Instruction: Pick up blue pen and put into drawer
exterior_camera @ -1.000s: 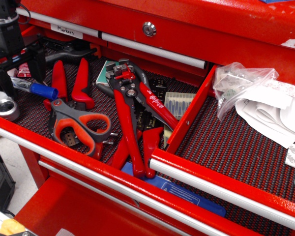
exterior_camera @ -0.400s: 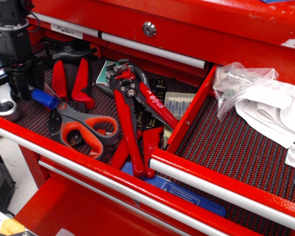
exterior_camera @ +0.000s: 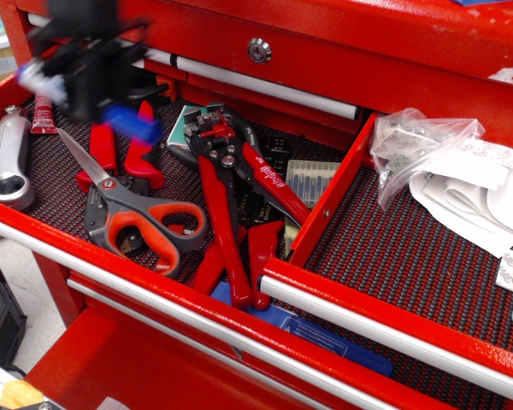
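One claw (exterior_camera: 90, 73), blurred at upper left of frame, clamped on blue pen (exterior_camera: 120, 115); slip risk en route to drawer (exterior_camera: 427, 256): grip looks off-centre

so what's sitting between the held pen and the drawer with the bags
In the only view, between the pen in the gripper and the drawer: pliers, wire strippers and a red divider.

Bright even overhead light; hand (exterior_camera: 90, 73) motion-blurred; glare on plastic bags (exterior_camera: 419, 141).
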You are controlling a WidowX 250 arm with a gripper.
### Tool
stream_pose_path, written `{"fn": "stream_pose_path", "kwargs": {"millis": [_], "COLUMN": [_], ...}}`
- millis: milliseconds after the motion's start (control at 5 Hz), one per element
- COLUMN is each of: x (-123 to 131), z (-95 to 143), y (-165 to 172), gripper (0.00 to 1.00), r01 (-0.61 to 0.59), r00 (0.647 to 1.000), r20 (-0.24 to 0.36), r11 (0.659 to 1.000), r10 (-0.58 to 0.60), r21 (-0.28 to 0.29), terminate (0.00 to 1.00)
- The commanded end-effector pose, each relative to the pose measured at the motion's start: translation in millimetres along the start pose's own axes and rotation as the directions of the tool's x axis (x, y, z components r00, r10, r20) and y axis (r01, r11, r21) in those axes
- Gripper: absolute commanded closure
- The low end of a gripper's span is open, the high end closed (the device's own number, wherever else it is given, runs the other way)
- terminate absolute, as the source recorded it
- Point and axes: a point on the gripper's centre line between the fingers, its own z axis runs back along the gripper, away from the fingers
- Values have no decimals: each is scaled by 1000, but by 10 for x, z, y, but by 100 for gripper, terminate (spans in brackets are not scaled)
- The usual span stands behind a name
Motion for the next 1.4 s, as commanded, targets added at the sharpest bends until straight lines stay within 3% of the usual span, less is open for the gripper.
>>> {"fn": "stream_pose_path", "kwargs": {"millis": [0, 200, 400, 600, 800, 1000, 1200], "x": [-801, -1271, -1742, -2111, -2209, -2260, -2260], "z": [636, 744, 799, 893, 1004, 979, 979], "y": [340, 499, 525, 438, 317, 261, 261], "gripper": [100, 100, 100, 100, 100, 0, 0], "r01": [-7, 50, 141, 270, 328, 324, 324], "r00": [1000, 996, 983, 961, 943, 944, 944], "r20": [-25, -63, -53, 52, 150, 164, 164], "r11": [996, 973, 903, 873, 908, 903, 903], "r10": [5, -66, -178, -273, -297, -287, -287], "r21": [-90, -226, -406, -407, -260, -283, -283], "terminate": [0, 0, 0, 0, 0, 0, 0]}}
